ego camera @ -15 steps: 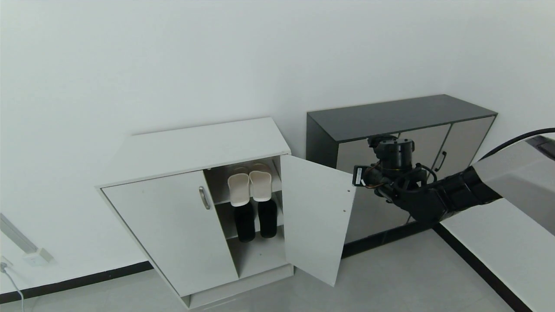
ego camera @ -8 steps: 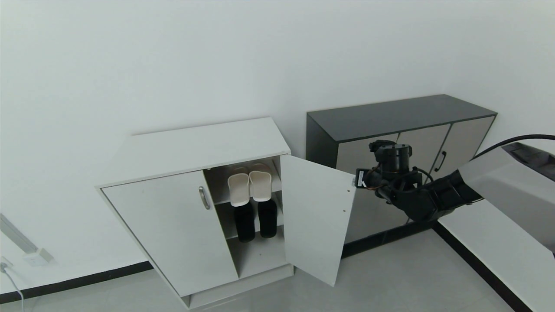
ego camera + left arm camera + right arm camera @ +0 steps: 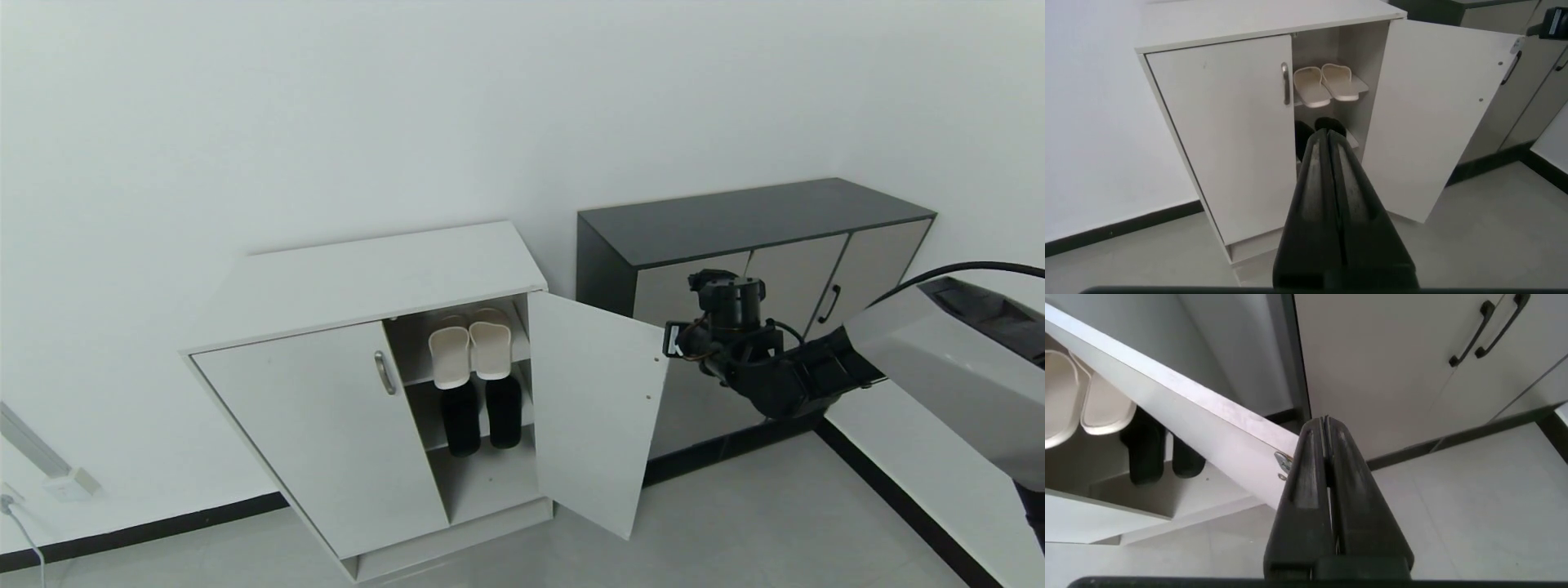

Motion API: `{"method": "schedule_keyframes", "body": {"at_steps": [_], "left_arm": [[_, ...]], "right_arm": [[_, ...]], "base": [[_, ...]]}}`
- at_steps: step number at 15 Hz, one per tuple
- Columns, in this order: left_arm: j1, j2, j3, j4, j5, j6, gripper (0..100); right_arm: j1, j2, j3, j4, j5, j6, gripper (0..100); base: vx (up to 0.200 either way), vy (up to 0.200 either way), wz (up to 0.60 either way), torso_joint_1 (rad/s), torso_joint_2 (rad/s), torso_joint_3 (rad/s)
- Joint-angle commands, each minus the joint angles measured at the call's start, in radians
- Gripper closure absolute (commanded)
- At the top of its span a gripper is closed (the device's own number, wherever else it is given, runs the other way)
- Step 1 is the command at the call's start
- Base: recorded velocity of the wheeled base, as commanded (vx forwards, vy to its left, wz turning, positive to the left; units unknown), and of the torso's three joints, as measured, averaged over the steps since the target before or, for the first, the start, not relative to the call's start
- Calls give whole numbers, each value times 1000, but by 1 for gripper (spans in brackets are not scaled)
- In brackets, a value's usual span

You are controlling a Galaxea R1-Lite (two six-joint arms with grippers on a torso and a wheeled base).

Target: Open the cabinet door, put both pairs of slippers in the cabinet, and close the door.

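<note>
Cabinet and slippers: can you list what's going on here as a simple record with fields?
Cabinet: white, right door open, left door shut
White slippers: upper shelf
Black slippers: shelf below
Right gripper: shut, by the open door's free edge
Left gripper: shut, in front of the cabinet, apart from it
Left to do: close the door

We see the left gripper [image 3: 1328, 137] with its fingers [image 3: 1313, 196] pressed together. Just beyond the fingertips, the black slippers [image 3: 1305, 131] sit inside the white cabinet [image 3: 1208, 33]. The white slippers [image 3: 1329, 83] lie one shelf higher. Beside the fingertips, farther off, the door [image 3: 1437, 114] stands open.
</note>
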State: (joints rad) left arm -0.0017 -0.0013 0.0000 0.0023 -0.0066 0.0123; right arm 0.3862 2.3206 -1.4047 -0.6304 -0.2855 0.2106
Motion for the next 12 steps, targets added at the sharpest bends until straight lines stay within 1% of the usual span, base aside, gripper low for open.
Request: {"method": "schedule_keyframes", "body": {"at_steps": [1, 5, 6, 10, 12], "left_arm": [[0, 1, 0, 1, 0, 0, 100], [0, 1, 0, -1, 0, 0, 100], [0, 1, 0, -1, 0, 0, 100], [0, 1, 0, -1, 0, -2, 100], [0, 1, 0, -1, 0, 0, 100]], "right_arm": [[2, 5, -2, 0, 0, 1, 100], [11, -3, 9, 0, 0, 1, 100], [26, -18, 32, 0, 0, 1, 100], [115, -93, 133, -3, -1, 3, 100], [191, -153, 216, -12, -1, 3, 100]], "base": [[0, 0, 0, 0, 0, 0], [0, 0, 0, 0, 0, 0], [0, 0, 0, 0, 0, 0], [0, 0, 0, 0, 0, 0], [0, 0, 0, 0, 0, 0]]}}
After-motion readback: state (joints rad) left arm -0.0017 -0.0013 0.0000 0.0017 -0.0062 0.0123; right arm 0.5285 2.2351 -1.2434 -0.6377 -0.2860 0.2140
